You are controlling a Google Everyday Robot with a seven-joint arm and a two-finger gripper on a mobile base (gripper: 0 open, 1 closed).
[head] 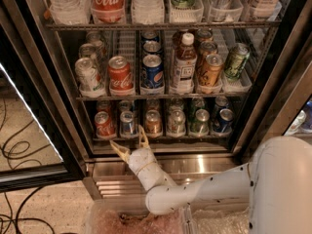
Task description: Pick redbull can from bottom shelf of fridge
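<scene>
Currently claw wide open, empty, just below redbull can on btm shelf.

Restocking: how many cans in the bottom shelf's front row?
6, left to right: red can, redbull can, orange can, silver can, green can, blue can; others behind, partly hidden. Open claw hovers below.

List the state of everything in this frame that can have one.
fridge, door swung open.
gripper, open, empty, low in front of the fridge, just below the bottom shelf.
redbull can, upright, second lane from the left on the bottom shelf, not gripped.
tea bottle, upright, capped.
Coca-Cola can, upright, on the shelf above.
</scene>
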